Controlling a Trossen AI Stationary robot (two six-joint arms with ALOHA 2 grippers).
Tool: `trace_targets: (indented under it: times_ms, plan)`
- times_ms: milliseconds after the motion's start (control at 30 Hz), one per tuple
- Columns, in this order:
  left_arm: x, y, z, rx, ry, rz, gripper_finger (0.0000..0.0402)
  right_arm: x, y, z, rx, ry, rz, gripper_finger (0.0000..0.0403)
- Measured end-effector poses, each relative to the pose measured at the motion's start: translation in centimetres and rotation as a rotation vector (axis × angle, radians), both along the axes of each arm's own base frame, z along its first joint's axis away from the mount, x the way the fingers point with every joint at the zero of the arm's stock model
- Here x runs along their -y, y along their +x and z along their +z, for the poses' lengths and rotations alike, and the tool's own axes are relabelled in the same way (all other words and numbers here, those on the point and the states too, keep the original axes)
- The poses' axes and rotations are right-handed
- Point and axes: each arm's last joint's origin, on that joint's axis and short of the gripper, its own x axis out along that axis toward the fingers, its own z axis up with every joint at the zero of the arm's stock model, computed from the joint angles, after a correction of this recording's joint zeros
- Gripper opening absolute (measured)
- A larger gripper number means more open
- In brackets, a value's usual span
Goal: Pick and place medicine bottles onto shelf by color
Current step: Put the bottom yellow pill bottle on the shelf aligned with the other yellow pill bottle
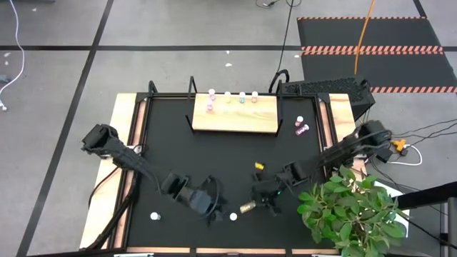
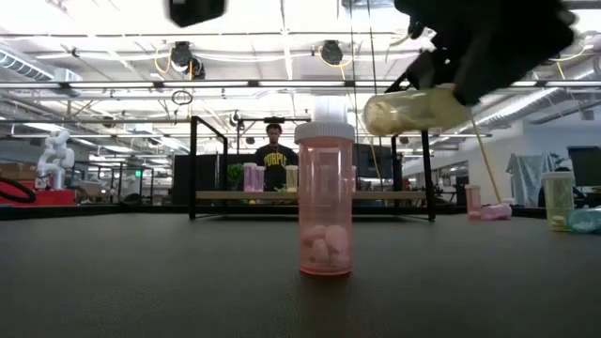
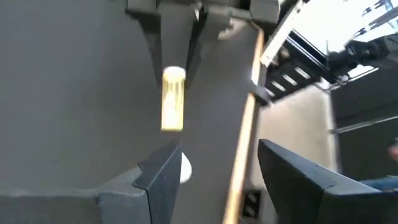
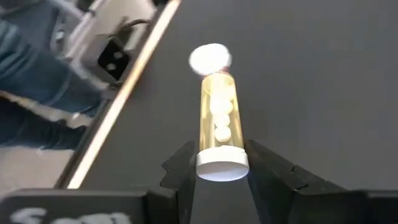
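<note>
The right gripper [image 4: 221,171] has its jaws closed on the yellow bottle [image 4: 219,127] at its cap end, lifted off the desk [image 1: 214,153]; keep it level toward the shelf [image 1: 234,114]; the left gripper [image 1: 211,203] is moving, jaws apart.

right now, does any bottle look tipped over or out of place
Yes: a pink bottle lies on its side on the table right of the shelf. The yellow one is horizontal too, but the right gripper holds it.

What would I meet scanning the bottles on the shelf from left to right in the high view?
Pink bottle → pale yellow bottle → teal bottle → second pink bottle, all along the far edge of the shelf.
</note>
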Motion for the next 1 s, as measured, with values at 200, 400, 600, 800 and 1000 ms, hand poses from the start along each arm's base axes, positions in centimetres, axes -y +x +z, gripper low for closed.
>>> trace_targets:
  times_ms: [200, 400, 600, 800, 1000]
  plan:
    - [-5.1, 2.4, 2.2, 0.024, 0.232, -0.077, 0.0211, 4.1, -1.3, 3.4, -0.038, 0.057, -0.187, 0.0123]
    - [-10.0, 3.7, 2.7, 0.054, 0.694, -0.306, 0.0212, 9.5, -1.8, 6.3, -0.036, 0.309, -0.555, 0.0123]
    - [-14.5, 4.1, 2.4, -0.017, 0.923, -0.372, 0.0212, 14.0, -2.7, 7.8, -0.060, 0.593, -0.861, 0.0123]
    - [-18.3, 4.3, 2.5, -0.051, 1.016, -0.352, 0.0211, 15.3, -2.5, 8.5, -0.047, 0.767, -0.906, 0.0123]
    - [-19.2, 4.2, 2.5, -0.014, 1.028, -0.451, 0.0211, 15.6, -2.3, 8.9, -0.027, 0.837, -0.929, 0.0123]
